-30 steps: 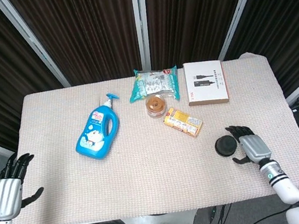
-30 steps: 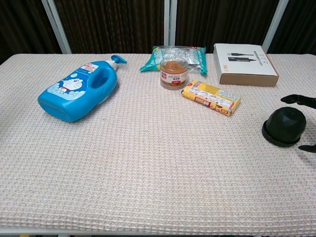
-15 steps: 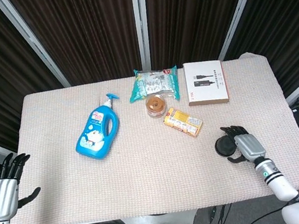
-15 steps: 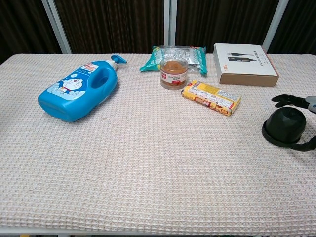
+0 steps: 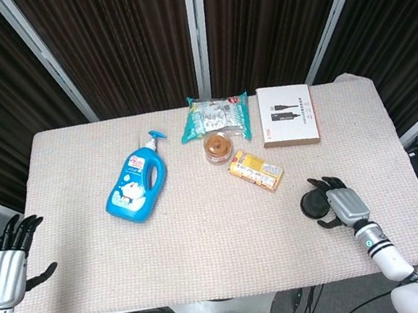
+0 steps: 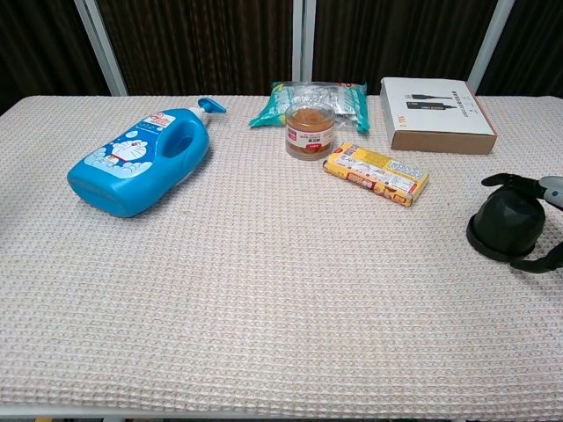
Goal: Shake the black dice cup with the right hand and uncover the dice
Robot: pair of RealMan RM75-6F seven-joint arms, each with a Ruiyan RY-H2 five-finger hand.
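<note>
At about four o'clock on the worktop [image 5: 210, 261], towards its right edge, the black dice cup [image 5: 314, 204] stands mouth-down on the woven cloth, and the right hand [image 5: 341, 207] lies against its right side. The fingers [image 6: 506, 179] curl round the cup's far side and the thumb hooks its near rim, so the hand wraps the cup, though how firmly it presses I cannot tell. Off the worktop's edge at eight o'clock, the left hand [image 5: 3, 271] hangs in the air with its fingers spread and nothing in them. Further back, near the centre at one o'clock, a yellow snack box [image 5: 255, 170] lies slantwise. At ten o'clock a blue detergent bottle [image 5: 136, 183] lies on its side, pump pointing away. Just behind the snack box stands a small brown jar [image 5: 217, 148], touching a green snack bag [image 5: 215, 114] at twelve o'clock. A white flat box [image 5: 287, 115] lies at one o'clock near the far edge.
</note>
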